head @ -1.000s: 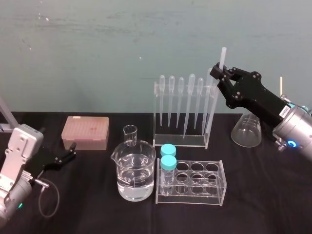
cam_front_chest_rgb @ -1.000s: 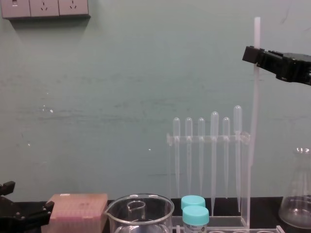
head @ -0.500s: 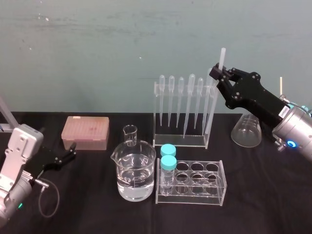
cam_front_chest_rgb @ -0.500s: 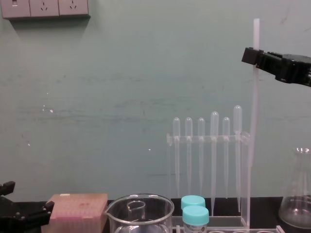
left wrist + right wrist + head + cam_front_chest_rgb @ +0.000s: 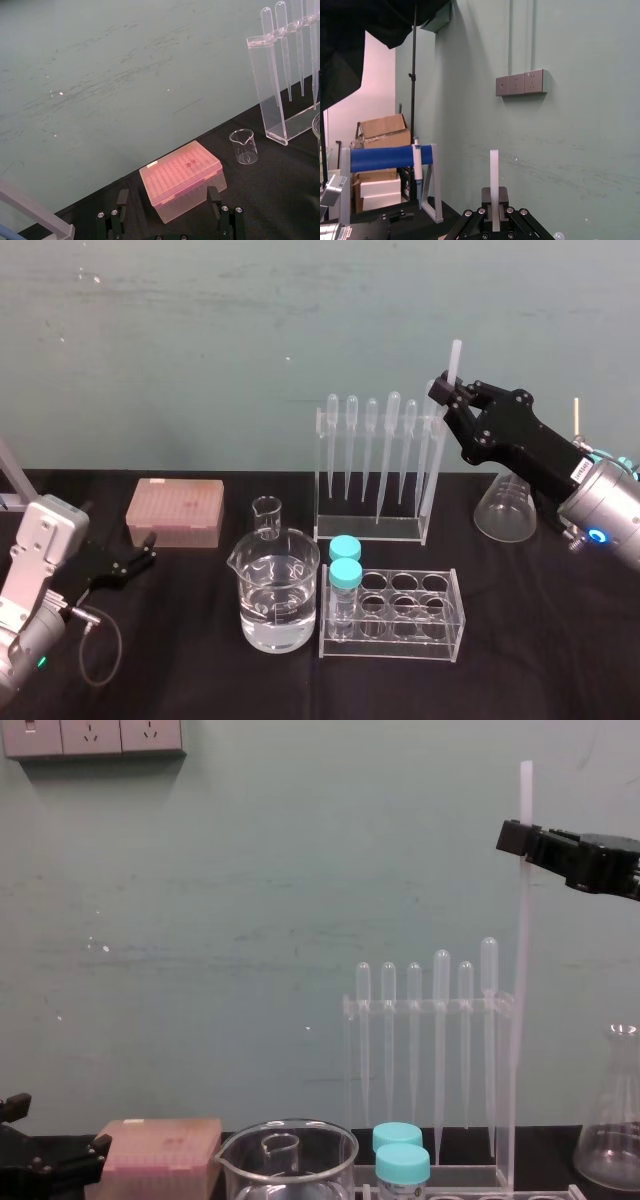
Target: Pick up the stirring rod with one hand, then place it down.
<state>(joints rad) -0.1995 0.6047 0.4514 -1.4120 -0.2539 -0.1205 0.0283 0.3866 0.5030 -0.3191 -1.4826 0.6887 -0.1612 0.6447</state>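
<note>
The stirring rod is a long translucent-white stick standing nearly upright at the right end of the pipette rack. My right gripper is shut on it near its top, well above the table. From the chest the rod runs from above the right gripper to partway down the rack's side; I cannot tell whether its lower end touches. The right wrist view shows the rod rising straight up between the jaws. My left gripper rests low at the left, open, beside the pink box.
Several pipettes hang in the rack. A water-filled beaker, a small beaker, a tube rack with two teal-capped tubes, a pink tip box and a conical flask stand on the black table.
My right gripper has hardly moved, with the rod still in its grip. The left arm has not moved.
</note>
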